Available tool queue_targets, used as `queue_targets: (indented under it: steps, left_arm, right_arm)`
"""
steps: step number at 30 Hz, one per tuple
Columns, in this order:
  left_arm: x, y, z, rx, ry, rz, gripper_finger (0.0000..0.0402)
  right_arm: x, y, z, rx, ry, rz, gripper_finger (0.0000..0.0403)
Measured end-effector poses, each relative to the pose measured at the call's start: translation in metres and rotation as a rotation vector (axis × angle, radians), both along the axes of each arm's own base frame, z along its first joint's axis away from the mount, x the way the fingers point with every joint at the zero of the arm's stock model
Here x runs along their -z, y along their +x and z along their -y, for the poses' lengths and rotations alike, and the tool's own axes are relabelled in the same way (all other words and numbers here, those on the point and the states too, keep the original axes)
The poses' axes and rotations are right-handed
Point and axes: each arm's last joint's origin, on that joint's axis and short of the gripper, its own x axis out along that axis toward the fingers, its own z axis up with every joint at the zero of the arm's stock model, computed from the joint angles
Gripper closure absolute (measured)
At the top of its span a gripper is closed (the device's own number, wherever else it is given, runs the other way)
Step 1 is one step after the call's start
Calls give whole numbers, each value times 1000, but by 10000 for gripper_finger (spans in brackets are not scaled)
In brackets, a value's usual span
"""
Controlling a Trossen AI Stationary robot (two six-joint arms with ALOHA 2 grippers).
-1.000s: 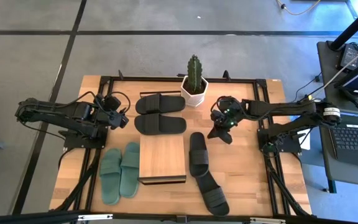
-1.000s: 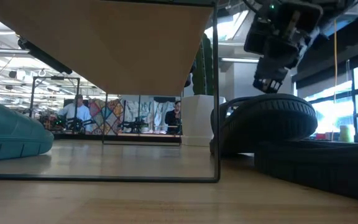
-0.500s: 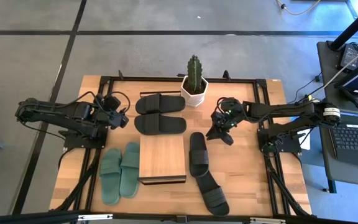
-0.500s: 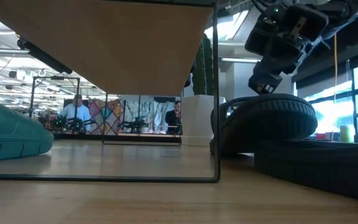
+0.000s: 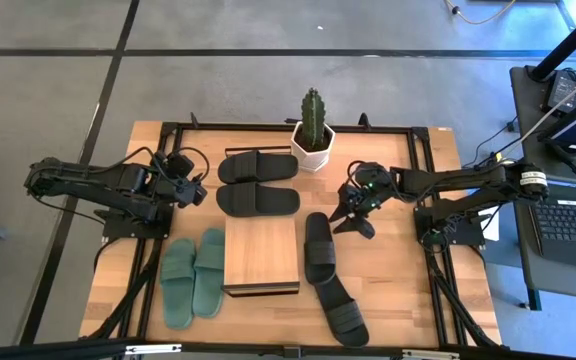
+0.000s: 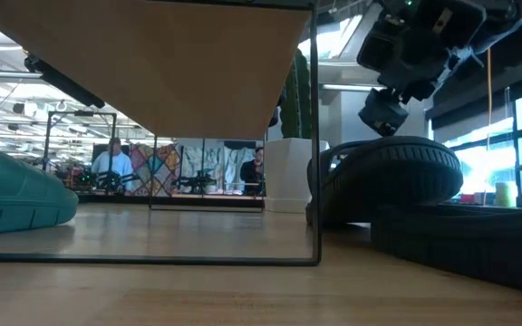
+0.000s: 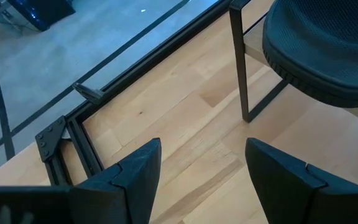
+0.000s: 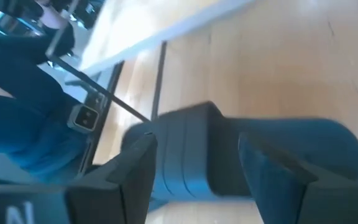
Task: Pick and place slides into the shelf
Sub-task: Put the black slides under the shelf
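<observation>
The shelf (image 5: pixel 261 253), a low wooden rack on a black frame, stands at the table's middle near the front. One black pair of slides (image 5: pixel 258 183) lies on its far end, a green pair (image 5: pixel 193 277) to its left. The other black slides lie to its right, one (image 5: pixel 318 247) beside the shelf and one (image 5: pixel 341 308) nearer the front edge. My right gripper (image 5: pixel 351 220) hangs open just above the far end of the black slide (image 8: pixel 191 149) beside the shelf, touching nothing. My left gripper (image 7: pixel 204 174) is open at the table's left side, near the far black pair.
A potted cactus (image 5: pixel 313 128) in a white pot stands at the far edge, between the far black pair and my right arm. A black metal frame (image 5: pixel 168 128) runs around the tabletop. A laptop (image 5: pixel 573 225) sits off the table's right side. People show in the room (image 6: pixel 116 163) beyond.
My right gripper has opened from shut while staying above the far end of the black slide beside the shelf. The slides and the shelf lie where they were.
</observation>
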Motion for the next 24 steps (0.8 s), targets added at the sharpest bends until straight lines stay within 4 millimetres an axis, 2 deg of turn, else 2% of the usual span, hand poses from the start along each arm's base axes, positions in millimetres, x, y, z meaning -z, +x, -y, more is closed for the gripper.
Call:
queue_targets:
  steps: [6,12,24]
  left_arm:
    - [0,0,0,0,0,0,177]
    - [0,0,0,1,-5,1,177]
    - [-1,2,0,-19,-21,45,177]
  right_arm:
    - [-4,3,-6,12,33,20,176]
    - [-2,5,-4,189,37,-33,176]
    - [12,5,-5,126,43,-128,176]
